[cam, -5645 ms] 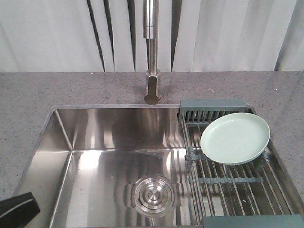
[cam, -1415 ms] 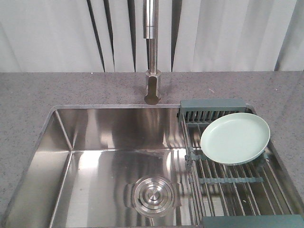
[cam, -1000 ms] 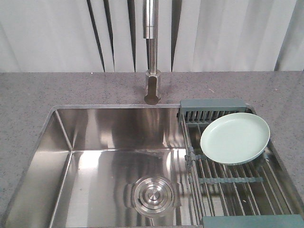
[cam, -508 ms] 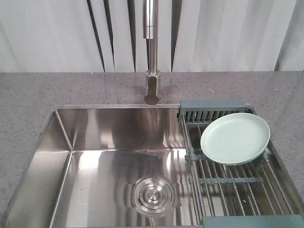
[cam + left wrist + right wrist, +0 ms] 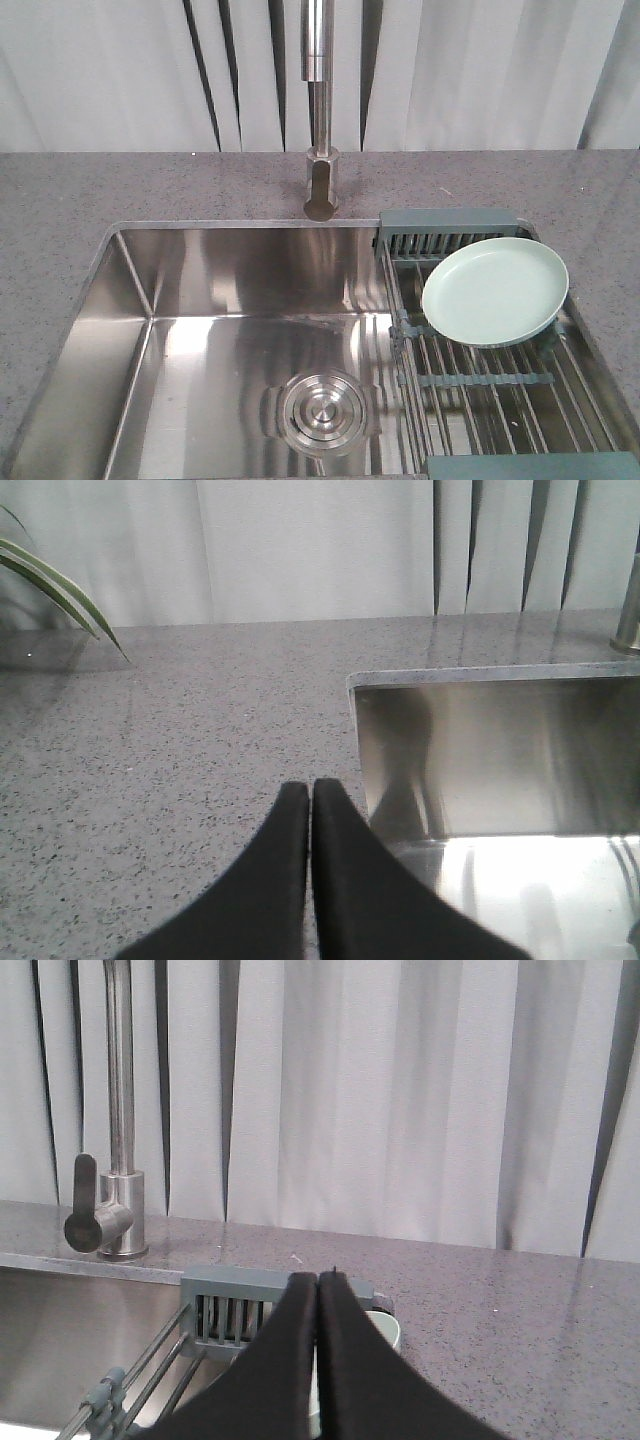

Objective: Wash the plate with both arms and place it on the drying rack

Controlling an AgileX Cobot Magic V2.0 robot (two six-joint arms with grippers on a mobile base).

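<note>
You see the plate [image 5: 495, 291] at the right side of the front frame, lying on the drying rack [image 5: 480, 390] over the right end of the sink [image 5: 230, 330], slightly tilted. The faucet [image 5: 320, 110] stands at the top centre. Your left gripper [image 5: 310, 790] is clenched with nothing inside, low in its wrist frame, over the countertop [image 5: 170, 730] beside the sink corner. Your right gripper [image 5: 318, 1280] is also clenched and empty, and only a small piece of the plate shows behind it.

High front view; low wrist views; shared sink [image 5: 250, 330].
</note>
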